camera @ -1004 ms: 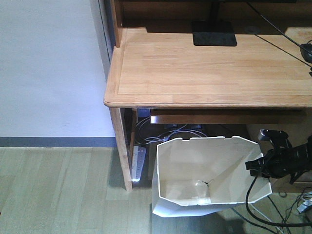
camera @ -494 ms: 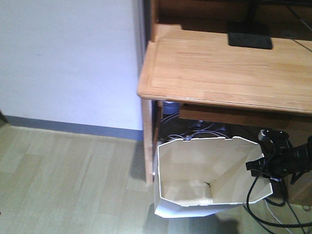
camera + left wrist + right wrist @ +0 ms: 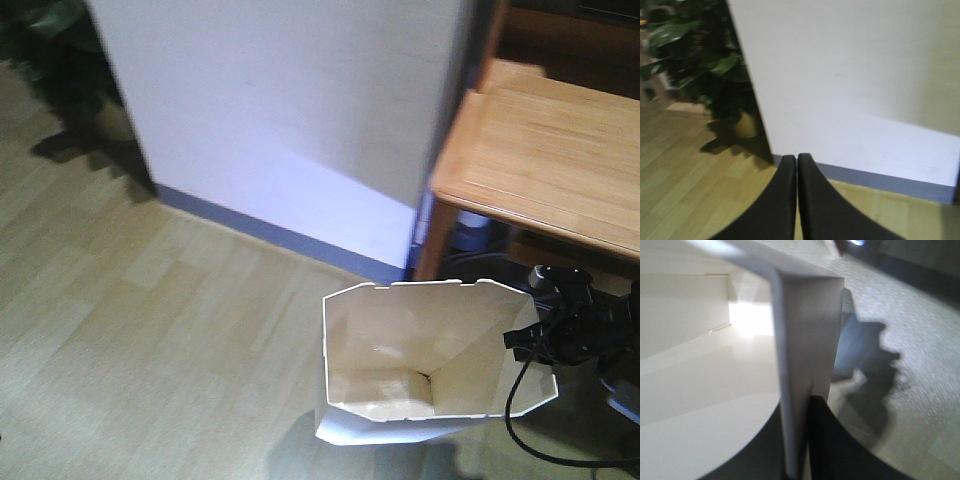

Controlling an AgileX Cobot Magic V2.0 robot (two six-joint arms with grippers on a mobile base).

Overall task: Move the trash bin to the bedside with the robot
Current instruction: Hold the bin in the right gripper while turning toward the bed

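The white trash bin [image 3: 420, 360] hangs low in the front view, its faceted rim open toward me and its inside cream-white. My right gripper [image 3: 528, 345] is shut on the bin's right rim wall; in the right wrist view the thin white wall [image 3: 800, 390] runs between the two black fingers [image 3: 840, 450]. My left gripper [image 3: 797, 165] is shut with nothing in it, pointing at a white wall and grey baseboard. The bedside is out of view.
A white wall [image 3: 290, 110] with a grey baseboard [image 3: 280, 240] stands ahead. The light wooden desk [image 3: 550, 160] is at the upper right, with cables under it. A potted plant [image 3: 705, 65] sits left of the wall corner. Pale wood floor [image 3: 140, 340] spreads left.
The whole view has swung left: the desk slid from the centre to the upper right, and the plant came into view. The bin stays in the same spot in my grip.
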